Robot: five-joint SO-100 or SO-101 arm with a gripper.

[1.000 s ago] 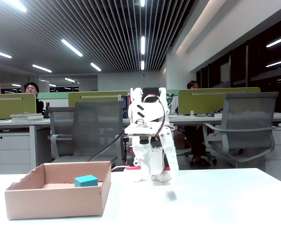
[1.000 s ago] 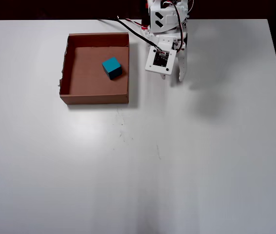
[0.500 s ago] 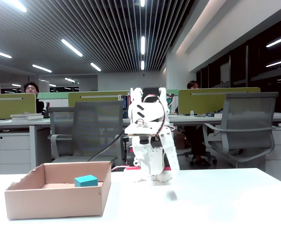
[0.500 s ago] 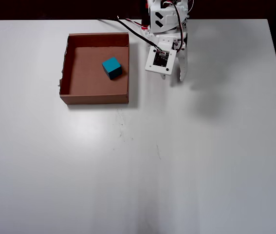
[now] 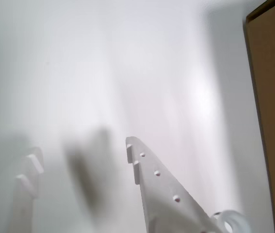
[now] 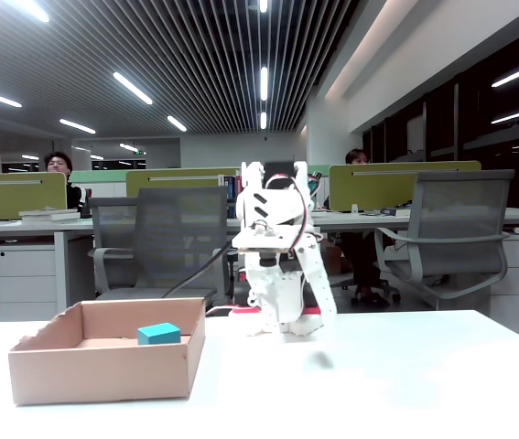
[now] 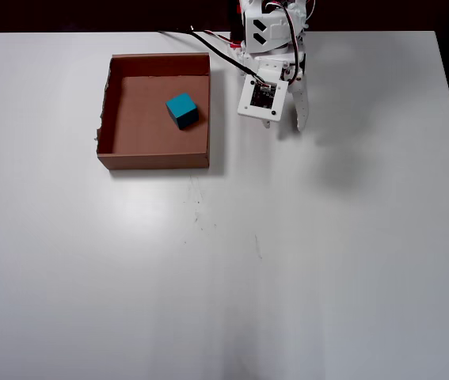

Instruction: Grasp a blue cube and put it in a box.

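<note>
Cardboard box (image 7: 106,103) — one blue cube (image 7: 182,110).

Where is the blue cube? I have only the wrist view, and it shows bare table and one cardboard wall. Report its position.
Observer: In the overhead view, the blue cube sits on the floor inside the box, nearer the wall on the arm's side.
Operator: Confirm that nothing is touching it.
Observer: Confirmed. In the overhead view, the gripper hangs outside the box, past its right wall and apart from the cube.
Operator: Check the box for damage.
Observer: In the fixed view, the near left corner of the box is torn and uneven. The other walls look straight.
</note>
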